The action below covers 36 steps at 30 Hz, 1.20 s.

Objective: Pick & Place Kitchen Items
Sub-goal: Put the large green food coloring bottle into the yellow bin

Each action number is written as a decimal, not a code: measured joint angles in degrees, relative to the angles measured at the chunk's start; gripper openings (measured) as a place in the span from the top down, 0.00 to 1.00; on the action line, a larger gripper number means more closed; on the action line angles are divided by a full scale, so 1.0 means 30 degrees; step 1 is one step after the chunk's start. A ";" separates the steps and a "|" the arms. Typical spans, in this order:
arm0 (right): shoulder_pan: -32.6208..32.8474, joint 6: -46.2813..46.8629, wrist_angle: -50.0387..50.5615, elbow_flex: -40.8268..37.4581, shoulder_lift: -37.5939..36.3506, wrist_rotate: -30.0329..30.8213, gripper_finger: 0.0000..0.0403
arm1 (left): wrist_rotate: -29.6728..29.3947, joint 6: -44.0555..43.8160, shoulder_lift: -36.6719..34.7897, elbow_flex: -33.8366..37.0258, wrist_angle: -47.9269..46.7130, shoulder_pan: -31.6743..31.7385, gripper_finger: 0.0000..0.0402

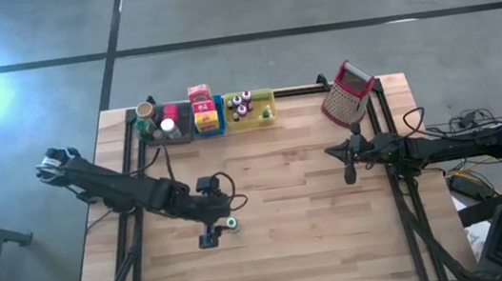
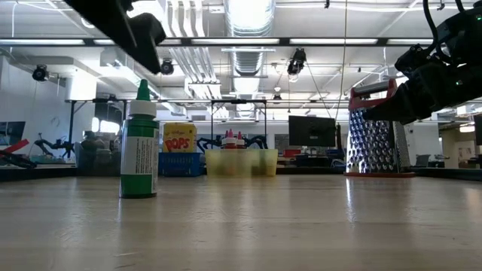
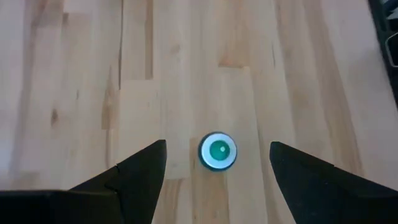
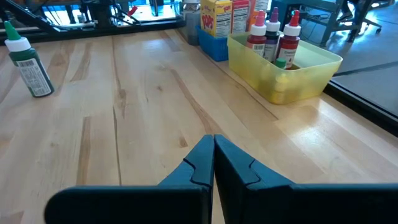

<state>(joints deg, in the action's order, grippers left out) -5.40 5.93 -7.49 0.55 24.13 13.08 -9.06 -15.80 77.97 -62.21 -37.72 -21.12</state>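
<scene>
From above, the table (image 1: 276, 262) is carrying a green bottle (image 1: 231, 224) standing upright well in from the edges, a little left of the middle and nearer the front edge than the back. Its long axis is running straight up, so only the round cap is showing. The left gripper (image 1: 212, 232) is hanging over it with fingers spread, gripping nothing. Along the back edge, a grey tray (image 1: 176, 134), a blue tray (image 1: 209, 124) and a yellow tray (image 1: 250, 118) are sitting side by side, filled with small items. A grater (image 1: 347, 93) is standing near the back right corner. The right gripper (image 1: 349, 175) is hovering over the right part of the table, fingers clenched on nothing.

From table height, the bottle (image 2: 139, 142) is standing on its base, its pointed green cap aiming at the ceiling; the body is green with a white printed label. Part of the left arm is showing above it, not touching. A yellow box (image 2: 179, 138) is sitting in the blue tray (image 2: 181, 163), and red-capped bottles (image 2: 233, 140) are rising from the yellow tray (image 2: 241, 162).

In the left wrist view, the bottle (image 3: 217, 151) is lying between the two spread fingers (image 3: 134, 174), seen cap-on: a green centre ringed in white.

In the right wrist view, the fingers (image 4: 199, 165) are pressed together. The bottle (image 4: 28, 62) is standing far off, tilted only by the camera.
</scene>
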 joint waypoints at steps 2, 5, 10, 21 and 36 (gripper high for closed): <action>-0.0002 0.0000 0.0000 -0.0005 0.0005 0.0000 0.98 | 0.0021 -0.0355 0.0181 0.0249 0.0096 0.0000 0.27; -0.0002 0.0000 0.0000 0.0002 0.0004 0.0000 0.98 | 0.0019 -0.0640 0.0697 0.0297 0.0431 0.0007 0.27; 0.0002 0.0000 0.0004 -0.0001 0.0005 0.0000 0.98 | 0.0160 -0.0654 0.2085 0.0296 0.0598 0.0007 0.27; -0.0002 0.0000 0.0001 -0.0001 0.0005 0.0000 0.98 | 0.0983 -0.0106 0.3805 -0.0119 0.1058 0.0007 0.27; -0.0002 0.0003 0.0000 0.0002 0.0001 0.0000 0.98 | 0.0948 -0.0163 0.3390 -0.0141 0.0563 0.0028 0.44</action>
<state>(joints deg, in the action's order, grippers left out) -5.41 5.94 -7.49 0.56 24.13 13.08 -6.21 -16.29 88.14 -62.63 -36.03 -21.04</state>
